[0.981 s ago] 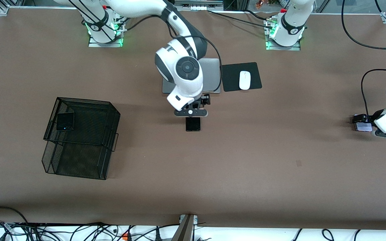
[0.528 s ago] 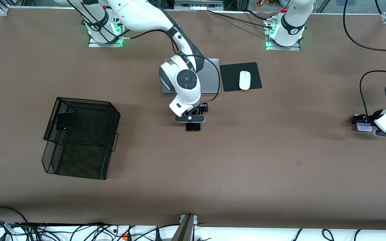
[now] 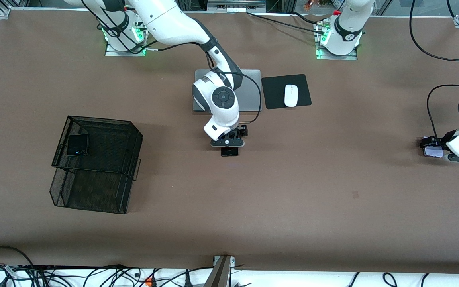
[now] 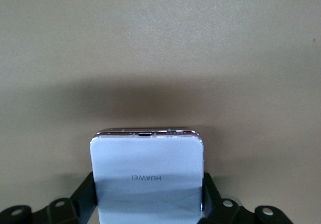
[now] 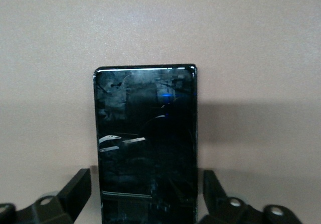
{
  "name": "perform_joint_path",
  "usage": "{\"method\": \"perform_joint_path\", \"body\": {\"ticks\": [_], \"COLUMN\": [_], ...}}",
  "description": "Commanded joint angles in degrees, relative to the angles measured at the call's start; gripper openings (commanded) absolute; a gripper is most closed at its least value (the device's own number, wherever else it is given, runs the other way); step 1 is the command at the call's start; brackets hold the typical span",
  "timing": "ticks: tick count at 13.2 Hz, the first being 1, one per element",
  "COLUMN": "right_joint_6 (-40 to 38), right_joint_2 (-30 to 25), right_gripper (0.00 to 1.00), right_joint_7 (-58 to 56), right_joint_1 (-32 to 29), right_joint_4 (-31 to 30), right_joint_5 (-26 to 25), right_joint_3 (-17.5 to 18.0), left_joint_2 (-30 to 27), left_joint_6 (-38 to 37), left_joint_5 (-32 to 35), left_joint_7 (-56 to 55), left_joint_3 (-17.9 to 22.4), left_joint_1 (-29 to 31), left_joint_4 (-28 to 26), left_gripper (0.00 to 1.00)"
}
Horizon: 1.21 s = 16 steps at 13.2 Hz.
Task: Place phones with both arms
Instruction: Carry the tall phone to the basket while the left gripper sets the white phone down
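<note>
The long black phone [image 3: 229, 152] [image 5: 145, 133] lies flat mid-table, nearer the front camera than the laptop. My right gripper [image 3: 229, 148] [image 5: 146, 184] is down over it and open. Its fingers [image 5: 77, 184] straddle the phone's long sides with a thin gap on each side. At the left arm's end of the table, my left gripper [image 3: 432, 148] [image 4: 148, 194] is shut on the pale lavender-white phone [image 3: 433, 152] [image 4: 148, 163]. Its fingers [image 4: 85, 196] press both sides of the phone low at the table. The small squarish black phone [image 3: 77, 144] rests on top of the mesh tray.
A black wire-mesh stacked tray [image 3: 106, 159] stands toward the right arm's end. The grey laptop [image 3: 250, 89] lies closed under the right arm, beside a black pad [image 3: 275, 93] with the white mouse [image 3: 291, 95]. Cables run along the front edge.
The right arm has come down over the long black phone, covering more of it. The left gripper's fingers have drawn inward, onto the lavender-white phone.
</note>
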Motion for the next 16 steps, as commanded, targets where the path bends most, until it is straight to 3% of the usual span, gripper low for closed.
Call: {"method": "perform_joint_path", "body": {"ticks": [1,4,6,7,10,12,16], "right_joint_6": [0.9,-0.1,-4.0,-7.1,-16.5,-22.1,-33.0], "right_joint_2": [-0.6,-1.4,-3.3,-4.2,-8.3,-12.5,-19.9], "right_gripper": [0.23,0.03,0.00,0.00,0.00,0.00,0.00], "right_joint_7": [0.1,-0.6,-0.9,-1.0,-2.4,-6.6,-17.1], "right_joint_1": [0.3,0.2,0.2,0.1,-0.2,-0.7,-2.2], "right_joint_4": [-0.6,-0.2,0.9,2.3,5.4,5.2,1.8], "right_joint_5": [-0.5,-0.6,-1.1,-1.7,-1.7,-1.2,-0.9], "right_joint_3": [-0.2,-0.4,-1.9,-2.1,-4.9,-8.6,-17.7], "left_joint_2": [-1.2,-2.1,-2.0,-2.0,-2.1,-1.4,3.0], "left_joint_6": [-4.4,-22.8,-35.9,-38.4,-40.1,-40.4,-38.7], "left_joint_5": [0.2,0.1,0.2,0.1,0.1,0.0,-4.5], "left_joint_7": [1.6,1.1,0.8,-0.8,-9.6,-14.8,-43.0], "left_joint_3": [-1.5,-9.5,-15.7,-16.5,-16.6,-16.5,-16.4], "left_joint_1": [-0.4,-0.5,-2.7,-5.3,-15.8,-23.8,-40.2], "left_joint_4": [1.0,10.5,17.2,19.0,21.6,22.2,22.3], "left_gripper": [0.11,0.11,0.11,0.10,0.10,0.10,0.11]}}
